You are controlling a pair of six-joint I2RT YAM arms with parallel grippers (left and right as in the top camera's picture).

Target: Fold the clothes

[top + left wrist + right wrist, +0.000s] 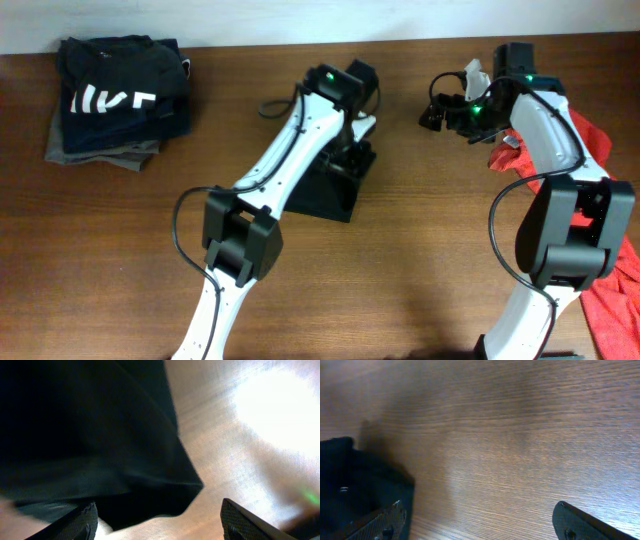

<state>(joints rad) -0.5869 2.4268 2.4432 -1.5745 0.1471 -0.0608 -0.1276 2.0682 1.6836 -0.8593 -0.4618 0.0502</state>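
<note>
**Left fingers spread over the black garment; right fingers spread over bare wood**

Overhead.
- The brown wooden table (400,260) fills the frame.
- A plain black folded fabric garment (325,195) lies near centre as a compact slab, partly under the left arm.
- The left gripper (352,125) points down at the garment's 12 o'clock end. I cannot tell the finger state from up here.
- The right gripper (436,108) hangs at 1 o'clock of the frame over bare wood, well apart from the black garment.
- A crumpled orange-red fabric shirt (598,140) runs along the table's 3 to 5 o'clock edge, partly behind the right arm.
- A stack of folded dark and grey clothes (110,100) sits at 10 o'clock. Its top piece is dark with white lettering.

Left wrist.
- The black garment covers the frame from 9 through 12 o'clock, and its edge runs down to a corner near centre.
- The two fingers (75,525) show at 7 and 5 o'clock, spread wide with nothing pinched.
- The garment's corner lies on the table in the space ahead of and between them.
- Bright glare on the wood at 2 o'clock.

Right wrist.
- Mostly wood grain.
- The fingers (590,522) show at 7 and 5 o'clock, spread wide, with only table between them.
- A dark block sits at 8 o'clock. I cannot tell what it is.
</note>
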